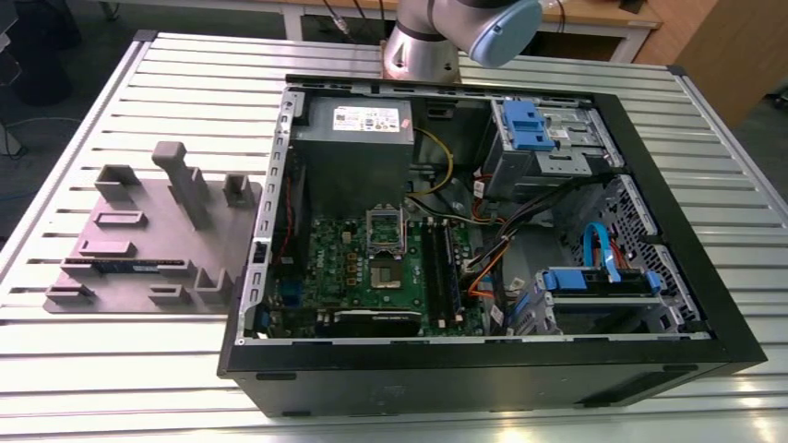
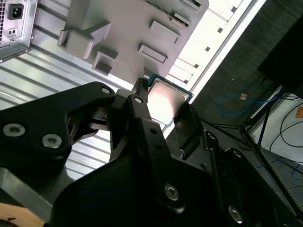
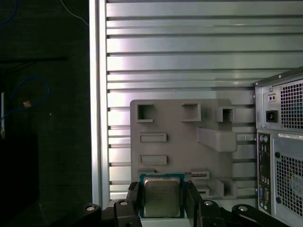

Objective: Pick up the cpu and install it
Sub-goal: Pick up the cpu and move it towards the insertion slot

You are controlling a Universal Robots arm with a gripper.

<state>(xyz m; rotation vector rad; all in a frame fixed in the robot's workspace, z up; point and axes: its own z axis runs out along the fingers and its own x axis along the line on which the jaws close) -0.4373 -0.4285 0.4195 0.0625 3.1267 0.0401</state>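
Gripper [image 3: 162,204]: clenched on the cpu [image 3: 162,197]. You have one black finger [image 3: 135,201] on each of two opposite edges.

Cpu: silver top towards the first wrist camera, thin green rim showing around it. There is faint engraving on the lid, not readable. In the second wrist view the cpu [image 2: 165,99] sits between the same fingers of the gripper [image 2: 164,106]. It is held up in the air, with the grey fixture block [image 3: 180,137] well behind it on the slatted metal table [image 3: 180,47].

Labels: there is a white label [image 1: 367,118] on the grey power supply box [image 1: 357,129], its print too small to read. A white sticker [image 3: 289,136] is on the rear of the case, also not legible.

Containers:
- The black computer case [image 1: 493,365] lies on its side with the panel off. Inside you have the green motherboard [image 1: 357,268] with its dark metal-framed socket [image 1: 387,273], frame lifted. The power supply sits towards the arm [image 1: 456,32]. Two blue drive brackets [image 1: 523,125] [image 1: 591,280] are on the exterior view's right, with orange, yellow and blue cables between them.
- The fixture block stands beside the case, on the exterior view's left. It has several rectangular pockets and upright posts. One long slot holds a dark strip [image 1: 121,266]; I cannot tell what it is.
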